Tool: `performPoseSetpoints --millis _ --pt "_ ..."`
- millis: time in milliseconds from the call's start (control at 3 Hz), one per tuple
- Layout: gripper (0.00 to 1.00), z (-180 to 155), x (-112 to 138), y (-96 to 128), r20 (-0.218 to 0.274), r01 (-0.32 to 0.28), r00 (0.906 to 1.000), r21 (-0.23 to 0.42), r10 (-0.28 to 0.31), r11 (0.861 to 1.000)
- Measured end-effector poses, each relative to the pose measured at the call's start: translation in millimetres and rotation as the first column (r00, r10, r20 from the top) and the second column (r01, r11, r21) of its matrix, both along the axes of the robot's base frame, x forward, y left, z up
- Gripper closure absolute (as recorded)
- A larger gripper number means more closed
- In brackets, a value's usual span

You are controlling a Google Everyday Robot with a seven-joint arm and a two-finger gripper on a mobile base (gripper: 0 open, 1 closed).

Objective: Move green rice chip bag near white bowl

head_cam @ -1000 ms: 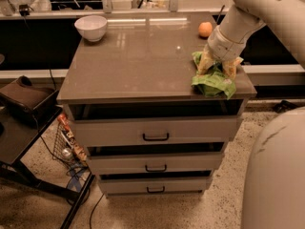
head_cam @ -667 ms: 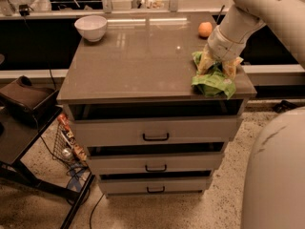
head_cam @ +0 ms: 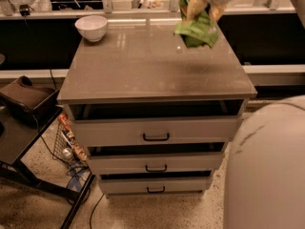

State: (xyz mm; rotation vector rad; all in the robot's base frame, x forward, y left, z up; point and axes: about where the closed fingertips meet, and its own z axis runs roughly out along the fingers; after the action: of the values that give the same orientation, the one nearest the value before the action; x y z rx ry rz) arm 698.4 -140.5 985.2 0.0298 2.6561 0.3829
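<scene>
The bag (head_cam: 196, 28) hangs from the gripper (head_cam: 204, 6), which grips its top above the cabinet's (head_cam: 143, 68) back right, well apart from the bowl (head_cam: 91, 26) at back left; the gripper is blurred and cut off by the upper edge, and the bright green foil seems crumpled, its lettering unreadable.

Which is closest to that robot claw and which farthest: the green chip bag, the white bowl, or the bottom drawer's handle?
1. Green chip bag: held in the gripper, up at the top right.
2. White bowl: back left corner of the cabinet top.
3. Bottom drawer handle: low on the front, near the floor.
</scene>
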Motion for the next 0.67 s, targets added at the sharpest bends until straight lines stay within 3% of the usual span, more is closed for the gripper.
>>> performPoseSetpoints --millis 333,667 --pt "1.00 60.0 16.6 32.9 0.165 -0.076 0.9835 -0.002 0.075 0.997" --pt "1.00 60.0 16.6 32.9 0.165 -0.076 0.9835 -0.002 0.075 0.997"
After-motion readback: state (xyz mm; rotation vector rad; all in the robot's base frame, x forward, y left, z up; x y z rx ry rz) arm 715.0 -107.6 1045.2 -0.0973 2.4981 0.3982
